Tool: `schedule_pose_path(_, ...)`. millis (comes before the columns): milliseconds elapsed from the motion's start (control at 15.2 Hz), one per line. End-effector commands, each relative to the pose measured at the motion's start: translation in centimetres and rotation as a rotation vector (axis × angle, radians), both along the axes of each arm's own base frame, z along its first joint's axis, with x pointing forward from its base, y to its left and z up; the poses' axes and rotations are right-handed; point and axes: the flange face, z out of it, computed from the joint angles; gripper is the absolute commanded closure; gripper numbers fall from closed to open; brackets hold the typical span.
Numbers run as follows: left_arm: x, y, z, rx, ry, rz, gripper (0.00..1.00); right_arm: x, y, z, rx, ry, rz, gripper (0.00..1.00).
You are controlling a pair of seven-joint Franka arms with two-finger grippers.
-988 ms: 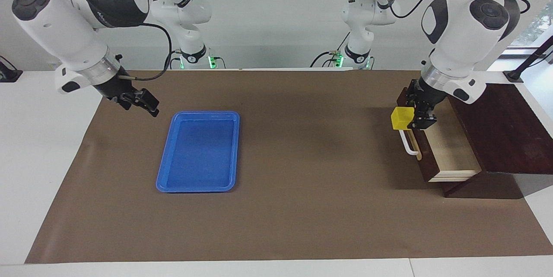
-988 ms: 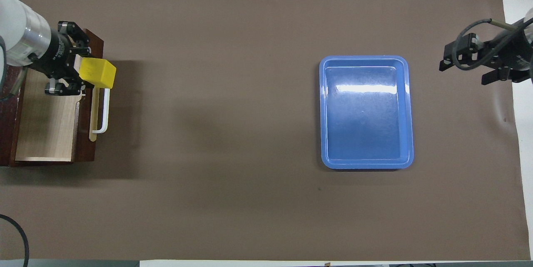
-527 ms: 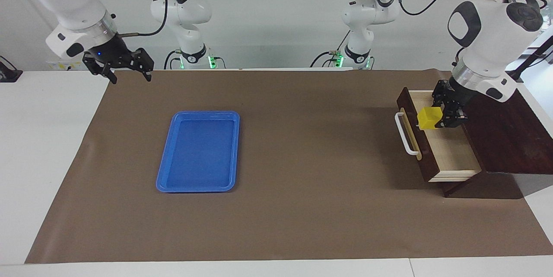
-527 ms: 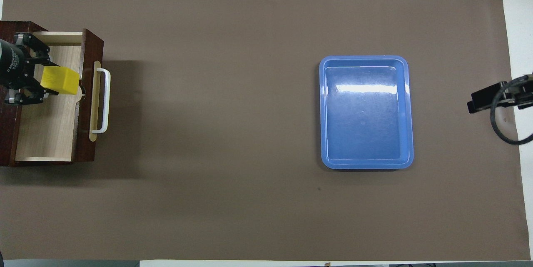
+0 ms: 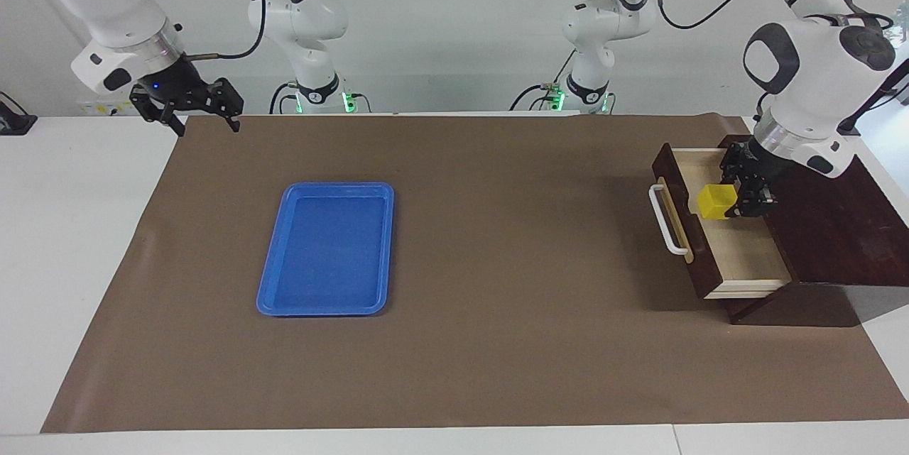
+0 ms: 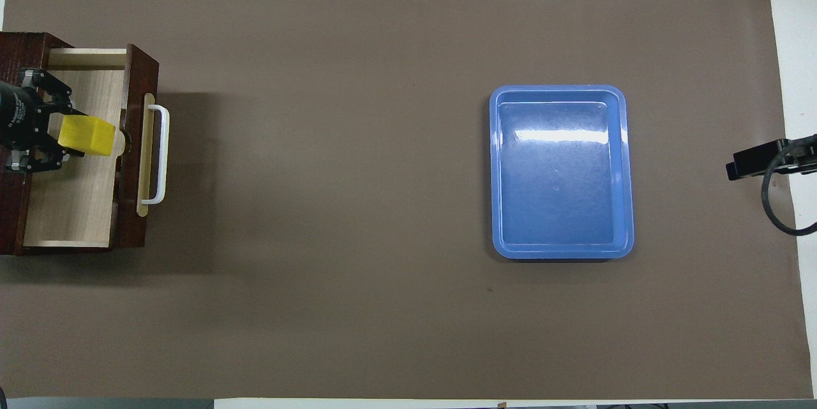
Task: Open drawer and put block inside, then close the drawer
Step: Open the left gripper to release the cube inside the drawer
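Left gripper (image 5: 735,201) pinching the block (image 5: 715,201) low over the open drawer (image 5: 738,256), likely so it can drop straight onto the pale floor. Right gripper (image 5: 188,108) waits with fingers spread at the right arm's end of the table, out of the way. Blue tray (image 5: 273,284) sits unused.

Overhead: left gripper (image 6: 48,141), block (image 6: 86,136) inside the drawer (image 6: 70,205) walls, beside the handle (image 6: 163,154). Count: one block, one drawer, one tray (image 6: 629,192), two grippers.
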Motion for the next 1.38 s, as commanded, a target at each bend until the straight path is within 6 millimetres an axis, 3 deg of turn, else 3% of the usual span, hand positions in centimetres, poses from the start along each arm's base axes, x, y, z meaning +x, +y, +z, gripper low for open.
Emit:
schedule_pose_path(0, -1.4, 0.9, -0.7, -0.014, -0.003, -0.017, 1.00, 0.6, 0.1, -0.8, -0.009, 0.001, -0.011, 0.00)
schedule_pose_path(461, -2.3, -0.4, -2.6, -0.010, -0.016, -0.038, 1.00, 1.2, 0.0, -1.9, -0.035, 0.015, -0.007, 0.00)
schedule_pose_path(593, -2.5, -1.2, -3.0, -0.009, -0.021, -0.051, 1.00, 1.2, 0.0, -1.4, -0.035, 0.012, -0.009, 0.00)
schedule_pose_path(1317, -4.0, -1.4, -4.6, -0.008, -0.013, -0.041, 1.00, 0.1, 0.5, 0.0, -0.037, 0.039, -0.002, 0.00)
